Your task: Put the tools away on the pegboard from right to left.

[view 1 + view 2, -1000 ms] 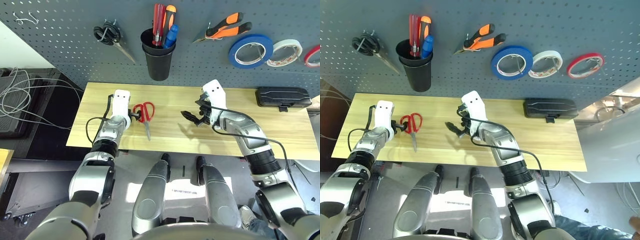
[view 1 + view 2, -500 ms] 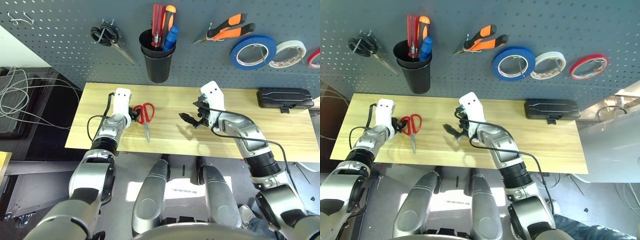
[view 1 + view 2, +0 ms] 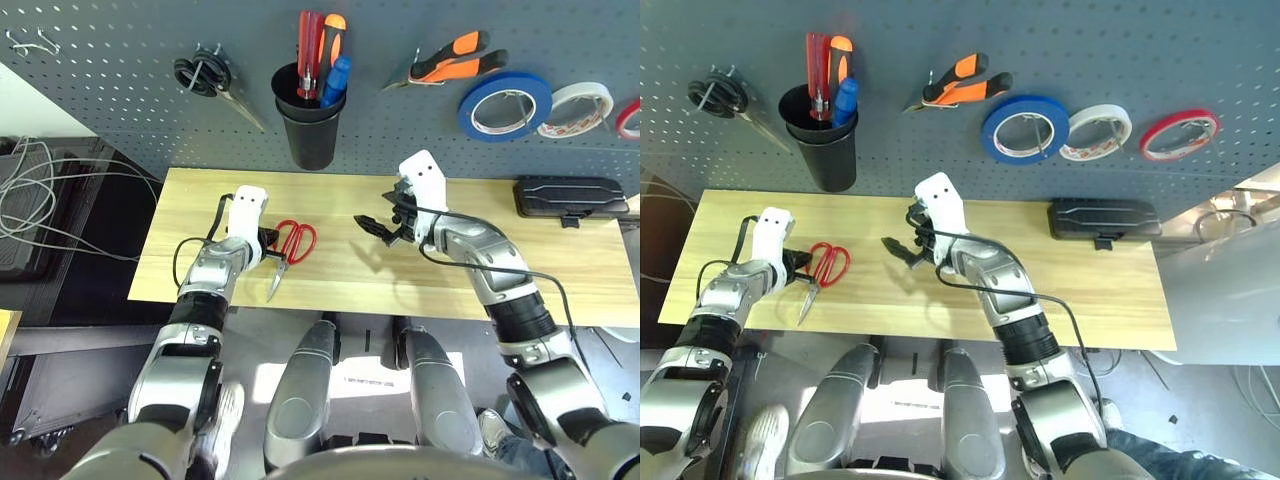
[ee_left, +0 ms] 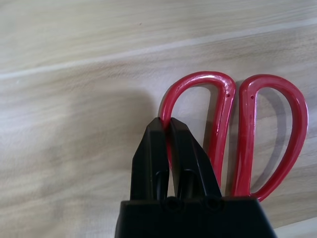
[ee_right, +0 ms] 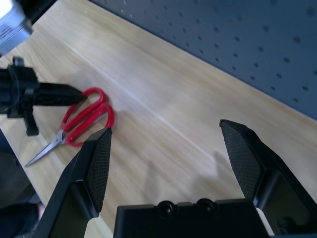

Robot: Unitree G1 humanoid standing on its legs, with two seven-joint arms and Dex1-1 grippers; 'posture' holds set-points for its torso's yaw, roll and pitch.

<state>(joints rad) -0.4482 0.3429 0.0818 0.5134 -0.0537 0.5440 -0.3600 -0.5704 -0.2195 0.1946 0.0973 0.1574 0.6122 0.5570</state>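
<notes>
The red-handled scissors (image 3: 292, 243) are at the left of the wooden table (image 3: 330, 200), blades pointing at its front edge. My left gripper (image 3: 271, 240) is shut on one red handle loop (image 4: 195, 99), its fingers (image 4: 153, 148) pinching the ring. My right gripper (image 3: 376, 224) hangs open over the table's middle with nothing between its fingers (image 5: 96, 163). On the pegboard (image 3: 120, 100) hang the blue tape roll (image 3: 503, 103) and the orange-and-black pliers (image 3: 450, 55). The blue-handled screwdriver (image 3: 338, 76) stands in the black cup (image 3: 308, 128).
Black-handled scissors (image 3: 212, 80) hang left of the cup, and a bare wire hook (image 3: 25, 42) sits at the board's top left. White tape (image 3: 575, 108) and red tape (image 3: 630, 115) hang far right. A black case (image 3: 566, 192) lies on the table's right end.
My left gripper has shut on the red scissors' handle loop, and the blades have swung toward the front left. The right gripper has drifted slightly toward the pegboard, still open.
</notes>
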